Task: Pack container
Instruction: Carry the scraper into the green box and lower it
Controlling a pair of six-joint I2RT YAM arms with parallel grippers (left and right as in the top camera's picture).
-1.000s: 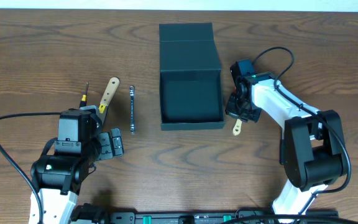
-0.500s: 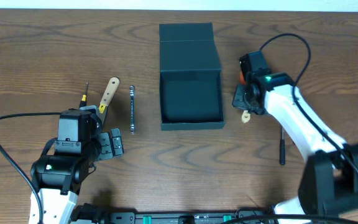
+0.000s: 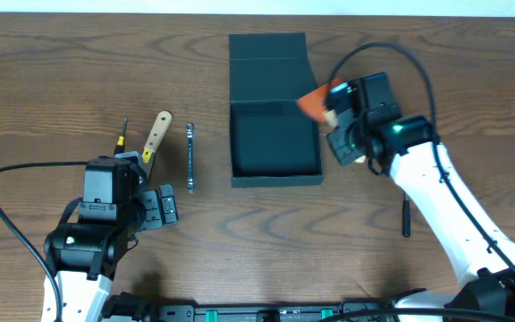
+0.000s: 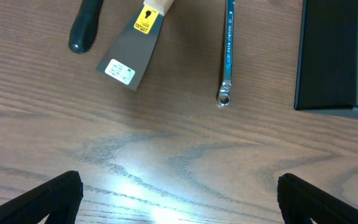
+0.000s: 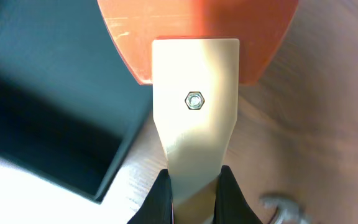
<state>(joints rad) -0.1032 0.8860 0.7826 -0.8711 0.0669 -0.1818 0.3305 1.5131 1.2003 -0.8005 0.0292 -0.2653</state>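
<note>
Well, my right end effector (image 5: 194, 196) grips the scraper (image 5: 194, 93) at the box (image 3: 275, 182) edge; released now, it could land outside.

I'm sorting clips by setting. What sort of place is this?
Probably a robotics lab bench: cabled robot arms at a wood-grain table, with a wrench and a wood-handled scraper laid out beside an open dark box.

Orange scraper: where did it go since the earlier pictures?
The right gripper, shut on the orange scraper by its wooden handle, carried it from beside the container's near right corner to the container's right rim. The left gripper, putty knife, wrench and container stayed where they were.
</note>
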